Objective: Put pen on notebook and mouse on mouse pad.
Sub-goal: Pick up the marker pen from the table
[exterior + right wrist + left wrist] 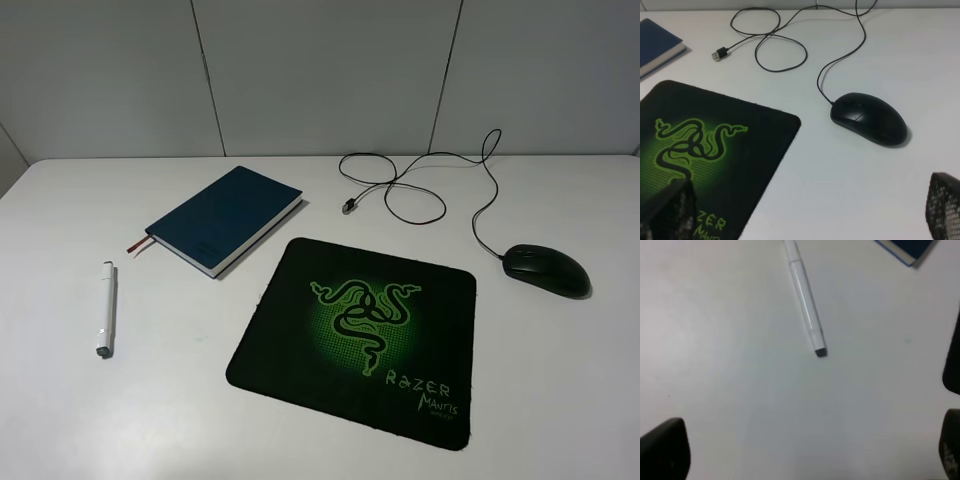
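The white pen (106, 310) lies on the table left of the teal-blue notebook (225, 218). The black mouse (545, 270) rests on the table just right of the Razer mouse pad (360, 335); its cable (430, 185) loops toward the back. No arm shows in the exterior high view. In the left wrist view my left gripper (807, 455) hangs open above bare table, short of the pen (805, 300). The right wrist view shows my right gripper (805, 220) open, with the mouse (868, 118) ahead of it and the mouse pad (705, 150) to one side.
The cable's plug (348, 207) lies between the notebook and the mouse. A reddish ribbon (138, 244) sticks out of the notebook's near-left corner. White wall panels stand behind the table. A notebook corner (907, 249) shows in the left wrist view.
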Robot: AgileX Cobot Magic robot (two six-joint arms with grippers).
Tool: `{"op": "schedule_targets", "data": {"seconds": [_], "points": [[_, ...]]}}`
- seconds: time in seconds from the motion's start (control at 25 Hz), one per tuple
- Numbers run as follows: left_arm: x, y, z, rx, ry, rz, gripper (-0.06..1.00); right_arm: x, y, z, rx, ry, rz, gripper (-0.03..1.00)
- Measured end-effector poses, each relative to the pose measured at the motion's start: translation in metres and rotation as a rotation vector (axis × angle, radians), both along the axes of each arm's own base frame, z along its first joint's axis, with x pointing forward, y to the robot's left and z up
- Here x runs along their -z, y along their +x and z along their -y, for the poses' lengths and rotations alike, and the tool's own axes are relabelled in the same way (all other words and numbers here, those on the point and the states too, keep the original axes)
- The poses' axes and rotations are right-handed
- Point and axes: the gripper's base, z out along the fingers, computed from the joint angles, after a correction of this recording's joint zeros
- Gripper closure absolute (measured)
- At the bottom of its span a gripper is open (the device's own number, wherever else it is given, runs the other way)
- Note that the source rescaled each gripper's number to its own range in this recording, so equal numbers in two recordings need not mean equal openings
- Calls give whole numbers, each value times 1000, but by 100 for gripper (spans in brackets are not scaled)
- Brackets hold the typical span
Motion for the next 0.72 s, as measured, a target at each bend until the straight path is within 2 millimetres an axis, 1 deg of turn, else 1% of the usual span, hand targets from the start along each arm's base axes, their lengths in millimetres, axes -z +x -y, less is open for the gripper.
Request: {"op": "schedule_targets", "data": {"seconds": [0.16,0.4,0.72], "points": [[14,32,1,-6,0,-96,-5,0,0,0,0,0,0,-3],[41,75,2,-34,1,-208,-5,0,0,0,0,0,0,-3],[87,120,3,-72,-3,-322,-5,0,0,0,0,0,0,-3]]}}
